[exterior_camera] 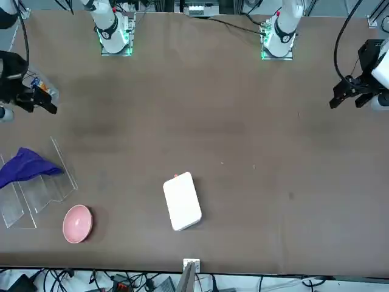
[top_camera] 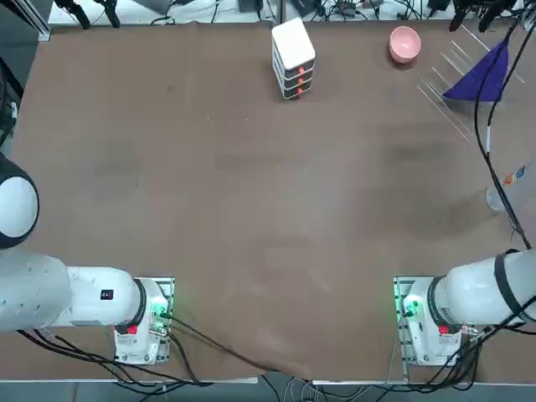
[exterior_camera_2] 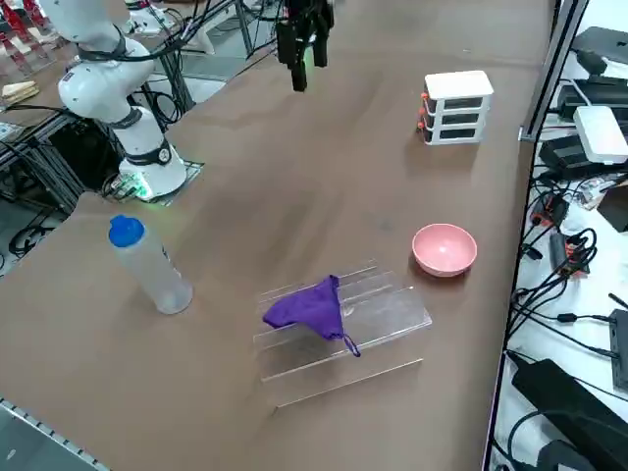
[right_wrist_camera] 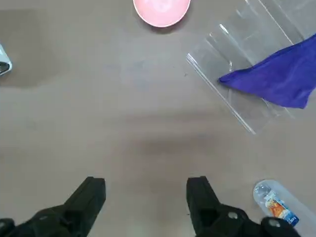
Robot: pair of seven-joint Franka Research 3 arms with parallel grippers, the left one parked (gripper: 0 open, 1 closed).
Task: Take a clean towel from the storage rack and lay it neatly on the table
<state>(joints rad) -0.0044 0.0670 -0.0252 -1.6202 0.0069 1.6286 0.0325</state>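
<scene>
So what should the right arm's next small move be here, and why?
Probably carry the right gripper across toward the storage rack. Its fingers are open and empty above bare table, while the towel is draped over the rack's clear tiers near the pink bowl, untouched.

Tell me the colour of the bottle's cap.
Blue; the bottle shows it best in the right side view.
</scene>
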